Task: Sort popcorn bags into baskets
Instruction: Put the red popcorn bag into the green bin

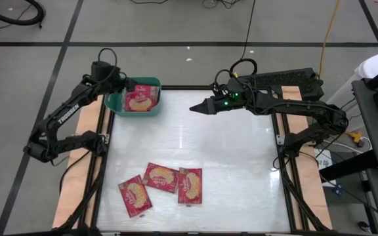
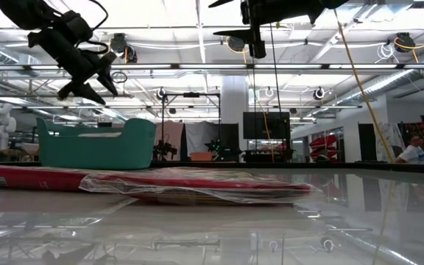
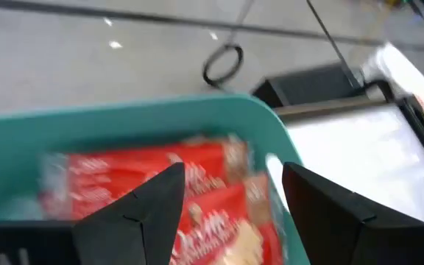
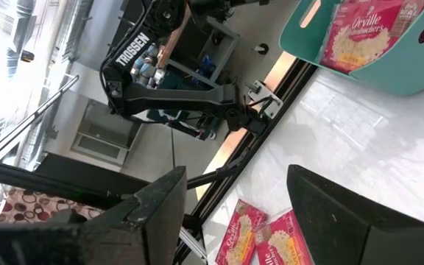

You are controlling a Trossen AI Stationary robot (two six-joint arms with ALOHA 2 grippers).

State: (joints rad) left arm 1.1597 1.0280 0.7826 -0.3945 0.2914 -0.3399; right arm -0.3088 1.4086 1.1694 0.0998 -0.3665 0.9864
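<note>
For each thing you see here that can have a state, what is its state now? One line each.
Left pincer: open, empty, above the basket.
Right pincer: open, empty, raised over the table's far part.
Basket: upright, holding popcorn bags.
Bags in basket: lying flat inside.
Three bags on table: lying flat near the front edge, not yet sorted.

Bright overhead lighting, glare on table (image 1: pixel 195 151), left wrist view blurred

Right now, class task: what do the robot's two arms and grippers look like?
Both arms are dark, jointed links with black cables looped along them. The left arm carries white TROSSEN lettering. The right arm shows a green light. Each gripper, left gripper and right gripper, has two dark, wedge-shaped fingers.
</note>
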